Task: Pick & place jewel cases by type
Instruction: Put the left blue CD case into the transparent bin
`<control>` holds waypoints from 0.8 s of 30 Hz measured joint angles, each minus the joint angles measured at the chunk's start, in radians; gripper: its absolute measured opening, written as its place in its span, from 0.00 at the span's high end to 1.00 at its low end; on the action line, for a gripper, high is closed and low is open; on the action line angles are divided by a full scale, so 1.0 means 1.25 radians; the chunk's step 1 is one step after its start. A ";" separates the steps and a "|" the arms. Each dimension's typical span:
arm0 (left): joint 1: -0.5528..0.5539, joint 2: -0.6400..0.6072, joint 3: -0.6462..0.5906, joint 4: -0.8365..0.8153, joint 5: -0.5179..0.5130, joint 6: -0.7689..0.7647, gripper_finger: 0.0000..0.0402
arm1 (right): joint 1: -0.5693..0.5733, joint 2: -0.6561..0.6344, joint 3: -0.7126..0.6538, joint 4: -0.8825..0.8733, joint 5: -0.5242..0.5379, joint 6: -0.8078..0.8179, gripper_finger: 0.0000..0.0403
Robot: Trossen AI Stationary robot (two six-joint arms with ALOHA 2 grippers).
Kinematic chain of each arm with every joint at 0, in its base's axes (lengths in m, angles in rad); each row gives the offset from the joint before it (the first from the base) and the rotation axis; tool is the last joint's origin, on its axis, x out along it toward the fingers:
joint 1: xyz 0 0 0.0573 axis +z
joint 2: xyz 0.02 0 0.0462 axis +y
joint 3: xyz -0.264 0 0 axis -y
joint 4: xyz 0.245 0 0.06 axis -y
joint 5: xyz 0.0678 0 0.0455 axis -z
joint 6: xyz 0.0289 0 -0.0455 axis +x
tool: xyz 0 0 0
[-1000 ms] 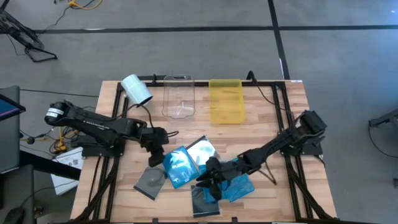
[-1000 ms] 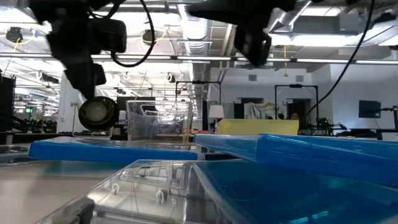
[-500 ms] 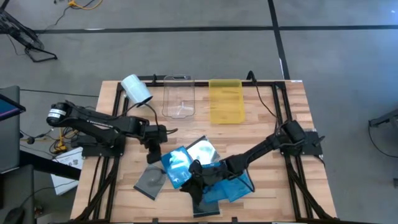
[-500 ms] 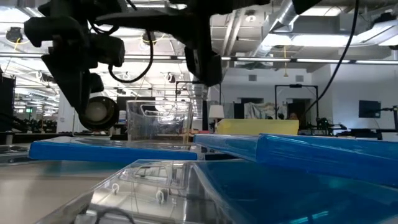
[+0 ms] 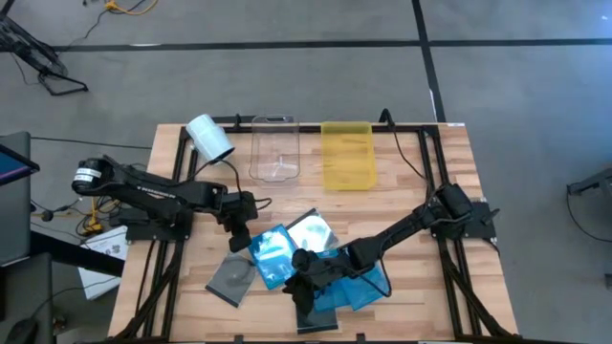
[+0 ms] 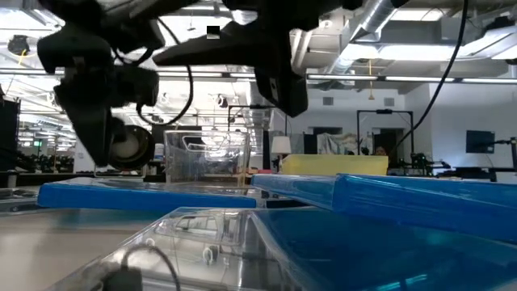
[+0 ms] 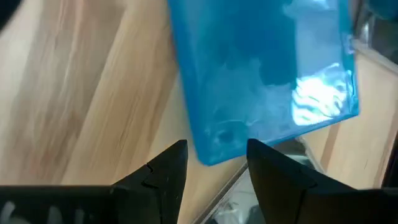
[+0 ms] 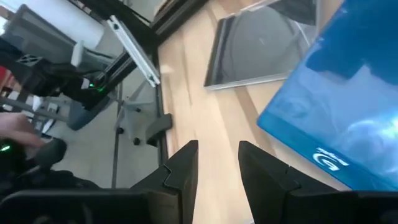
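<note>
Wooden table (image 5: 421, 182) under scattered jewel cases (image 5: 273, 253), left claw (image 5: 236, 244) and right claw (image 5: 298, 280) both parted, empty.

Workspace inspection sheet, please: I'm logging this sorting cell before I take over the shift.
Surface: wooden table, dark frame rails along its sides.
Job's things: jewel cases piled overlapping near the front centre, several blue, some grey or clear.
Clutter: white roll, clear tray and yellow tray along the far edge.
Hands: left hand open, at a blue case's corner; right hand open, over bare wood beside the pile.
Cables: black leads on both arms.
Surroundings: grey floor, a monitor edge at left; no people clearly seen.
</note>
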 joint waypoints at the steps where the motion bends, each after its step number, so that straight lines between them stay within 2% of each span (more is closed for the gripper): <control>1: 0.004 0.000 -0.008 0.000 -0.003 -0.010 0.60 | 0.003 0.000 0.000 0.001 0.000 -0.007 0.73; 6: 0.022 0.000 -0.025 0.026 -0.019 -0.025 0.60 | 0.004 0.000 0.000 -0.032 -0.016 -0.044 0.73; 16: 0.052 0.004 -0.027 0.074 0.030 -0.045 0.60 | 0.010 0.000 0.000 -0.174 -0.025 -0.155 0.73; 24: 0.042 0.089 -0.027 0.132 0.036 -0.057 0.60 | 0.002 0.000 0.000 -0.186 -0.021 -0.196 0.73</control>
